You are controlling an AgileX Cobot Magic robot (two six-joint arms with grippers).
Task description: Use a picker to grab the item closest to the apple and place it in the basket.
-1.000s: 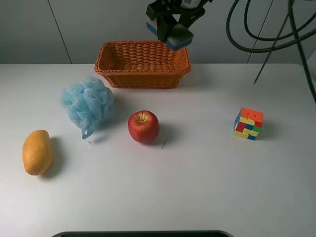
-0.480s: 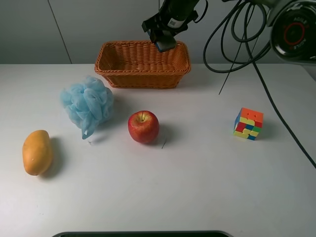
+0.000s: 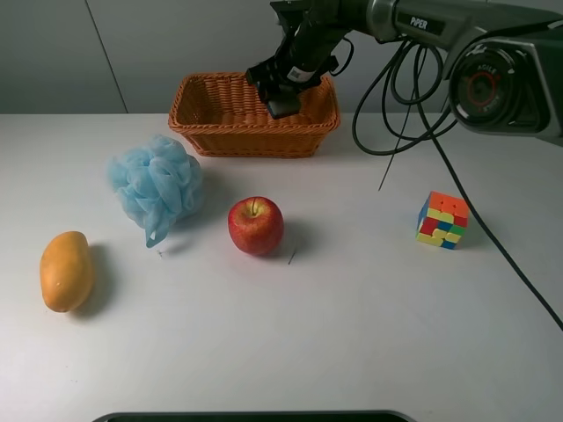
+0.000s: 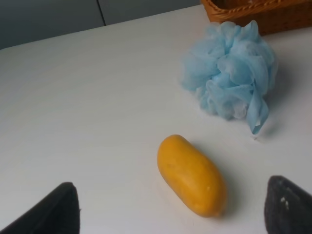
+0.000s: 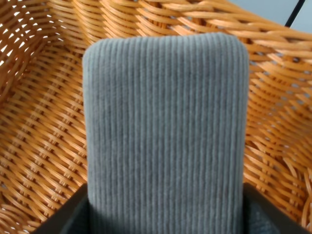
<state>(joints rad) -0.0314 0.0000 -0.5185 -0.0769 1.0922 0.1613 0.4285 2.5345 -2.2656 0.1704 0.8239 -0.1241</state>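
The red apple sits mid-table. My right gripper is shut on a grey ribbed block with a blue edge and holds it low inside the orange wicker basket, over its right half. In the right wrist view the block fills the middle, with the basket's weave all around it. My left gripper is open and empty, with its dark fingertips wide apart above the table near the mango. It is out of the exterior view.
A light blue bath pouf lies left of the apple, in front of the basket. The orange mango lies at the far left. A colour cube stands at the right. Black cables hang from the right arm.
My right gripper has come down and slightly left with the grey block, from above the basket's rear rim into the basket. Nothing on the table has moved.
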